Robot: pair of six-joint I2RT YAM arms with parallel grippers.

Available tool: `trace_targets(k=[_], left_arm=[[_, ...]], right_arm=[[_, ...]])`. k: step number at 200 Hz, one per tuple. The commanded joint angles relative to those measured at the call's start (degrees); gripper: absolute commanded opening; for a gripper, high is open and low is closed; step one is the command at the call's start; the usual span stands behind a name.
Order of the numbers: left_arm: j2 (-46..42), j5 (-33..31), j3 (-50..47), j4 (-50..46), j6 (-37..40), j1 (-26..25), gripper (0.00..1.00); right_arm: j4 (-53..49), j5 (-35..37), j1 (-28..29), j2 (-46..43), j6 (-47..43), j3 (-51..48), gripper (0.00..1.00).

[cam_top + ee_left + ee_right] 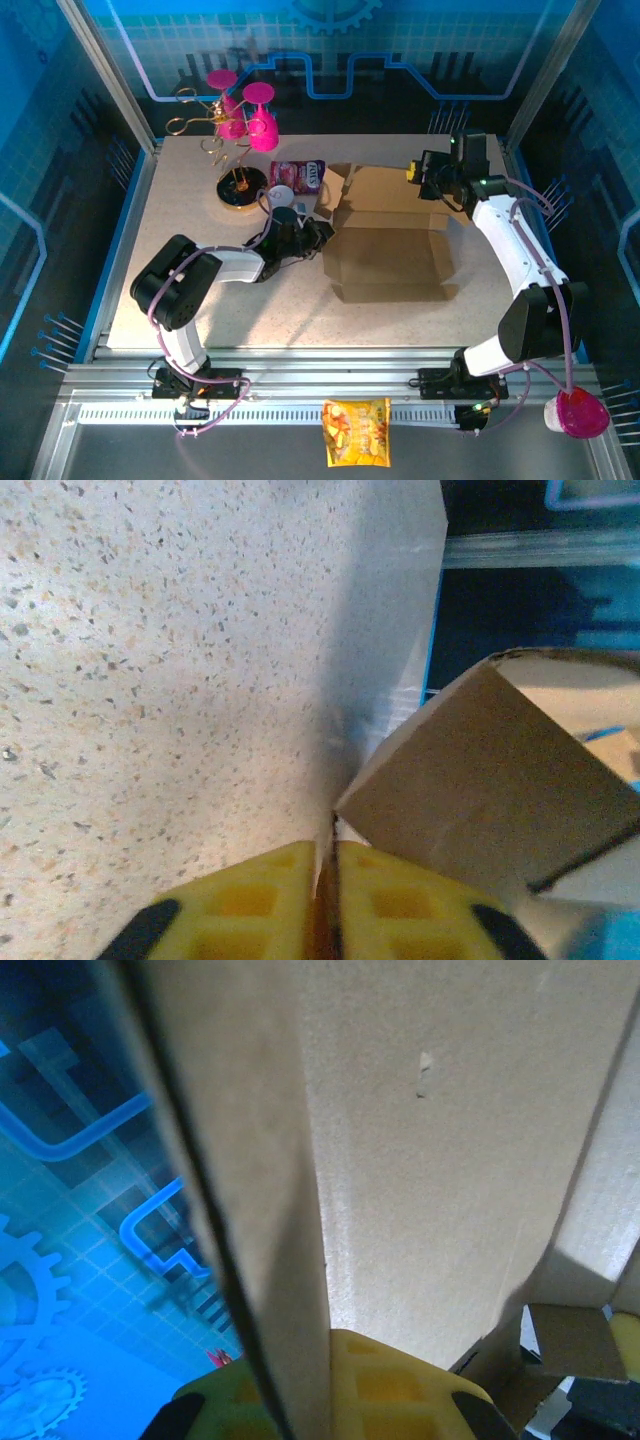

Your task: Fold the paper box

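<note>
The paper box (390, 245) lies mid-table, a brown cardboard mailer with its base flat and its back panel raised. My left gripper (322, 232) is at the box's left side. In the left wrist view its yellow fingers (400, 900) are pressed together on a thin cardboard edge, with a brown flap (480, 770) angling off to the right. My right gripper (416, 172) is at the upper right end of the raised back panel. In the right wrist view a cardboard panel (430, 1140) stands edge-on between the yellow fingers (390, 1380), which are shut on it.
A purple snack packet (298, 177) lies just behind the box's left corner. A gold rack with pink glasses (243, 115) stands at the back left. On the near rail are an orange packet (356, 432) and a pink object (580, 413) at the right.
</note>
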Motion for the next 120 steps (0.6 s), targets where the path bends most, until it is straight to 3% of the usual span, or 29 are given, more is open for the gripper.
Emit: trace_targets(k=[1,18,43,56,91,120], left_arm=[[-1.0,-0.7,1.7,-3.0,2.1,-0.5,0.09],[-3.2,-1.0,1.7,-5.7,3.4,-0.5,0.16],[-7.9,-1.1,0.7,-11.4,4.8,-0.6,0.41],[-11.0,-0.9,-0.6,-14.3,5.3,-0.6,0.49],[-20.8,-1.5,-5.3,-21.9,6.0,-0.6,0.55],[-30.3,-3.1,-6.4,-32.3,8.0,0.4,0.54]], right_arm=[[1.3,-1.3,0.2,-0.8,1.4,-1.0,0.0],[1.3,-0.5,0.3,-0.7,-0.4,-0.5,0.0],[3.0,0.3,0.1,0.8,-3.2,0.4,0.0],[4.3,1.1,0.2,1.7,-4.9,1.1,0.0],[7.3,1.7,0.2,4.6,-9.0,1.5,0.0],[13.8,1.9,1.0,5.9,-12.2,-1.9,0.0]])
